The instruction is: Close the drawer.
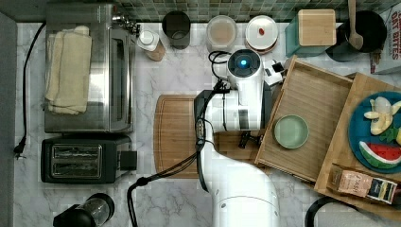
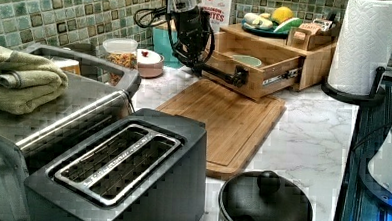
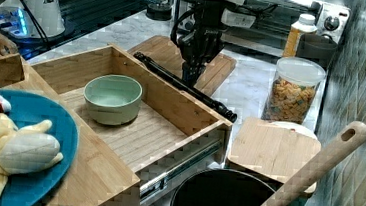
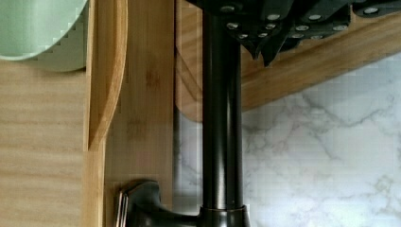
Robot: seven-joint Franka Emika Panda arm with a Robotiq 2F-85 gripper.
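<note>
The drawer (image 1: pixel 326 94) (image 3: pixel 138 134) is a shallow light-wood box with raised walls, pulled out from under a wooden top. A pale green bowl (image 1: pixel 291 131) (image 3: pixel 112 98) stands on its floor near the front wall. A black bar handle (image 3: pixel 182 85) (image 4: pixel 221 118) (image 2: pixel 220 74) runs along the outside of the drawer front (image 4: pixel 137 94). My gripper (image 3: pixel 192 78) (image 4: pixel 267 54) (image 2: pixel 197 63) points down just outside that handle, over the cutting board. Its fingers are shut together with nothing between them, close beside the bar.
A wooden cutting board (image 1: pixel 175 137) (image 2: pixel 223 116) lies in front of the drawer. The wooden top (image 1: pixel 343 142) bears a blue fruit plate (image 1: pixel 373 127). A cereal jar (image 3: pixel 292 95), a black pot (image 3: pixel 232 202), a toaster (image 1: pixel 85 160) and a paper towel roll (image 2: pixel 364 43) stand around.
</note>
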